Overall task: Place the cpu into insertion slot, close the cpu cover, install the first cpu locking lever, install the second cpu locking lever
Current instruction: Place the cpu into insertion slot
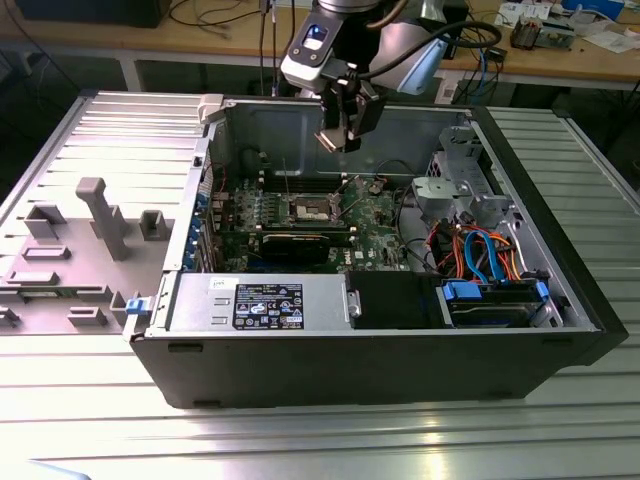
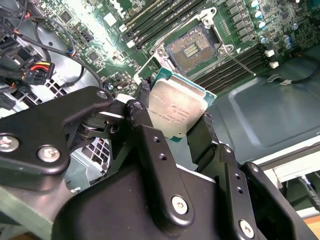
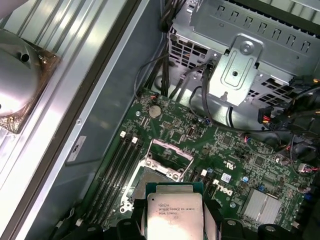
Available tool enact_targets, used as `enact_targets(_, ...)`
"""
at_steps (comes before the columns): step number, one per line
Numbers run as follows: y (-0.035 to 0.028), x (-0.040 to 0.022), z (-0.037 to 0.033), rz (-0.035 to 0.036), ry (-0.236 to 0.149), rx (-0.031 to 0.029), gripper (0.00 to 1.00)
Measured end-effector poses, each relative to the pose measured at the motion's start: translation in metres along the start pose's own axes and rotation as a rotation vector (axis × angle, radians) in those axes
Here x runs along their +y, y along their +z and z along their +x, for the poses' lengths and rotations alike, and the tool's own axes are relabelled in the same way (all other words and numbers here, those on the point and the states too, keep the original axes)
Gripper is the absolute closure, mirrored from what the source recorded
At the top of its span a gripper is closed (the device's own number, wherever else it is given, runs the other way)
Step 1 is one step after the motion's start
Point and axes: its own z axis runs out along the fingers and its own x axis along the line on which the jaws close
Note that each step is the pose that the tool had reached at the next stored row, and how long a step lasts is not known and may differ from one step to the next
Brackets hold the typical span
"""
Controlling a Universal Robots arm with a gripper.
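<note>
Set in a workshop room: wooden benches (image 1: 100,45) strewn with cables along the back. In front, a ribbed metal tabletop (image 1: 300,440) carrying an open computer case (image 1: 370,370) on its side, with a grey plastic fixture (image 1: 90,240) just beside it at the exterior view's left. Inside the case, a green circuit board (image 1: 375,225) lying flat against the case floor. Above the board and well clear of it hangs the gripper (image 1: 342,135), fingers (image 2: 147,125) pinching the cpu (image 2: 177,107) by two opposite edges, its metal top turned toward the cameras in both wrist views. Below the chip and apart from it, the insertion slot (image 2: 192,50), dark pin field bare, with the cpu cover (image 3: 172,146) swung up off it. By the look of things, first step in hand: chip held over the socket but not yet seated, cover not yet closed. Calls for squaring the chip to the socket's silver border and keeping it level on the way down, to avoid bending pins or catching the raised cover.
</note>
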Motion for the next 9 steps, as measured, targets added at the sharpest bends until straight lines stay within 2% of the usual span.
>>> enact_targets(2, 0.0001, 0.0, 0.0, -0.0002, 0.017, -0.0015, 0.46)
enact_targets(9, 0.0001, 0.0, 0.0, -0.0003, 0.019, -0.0017, 0.46)
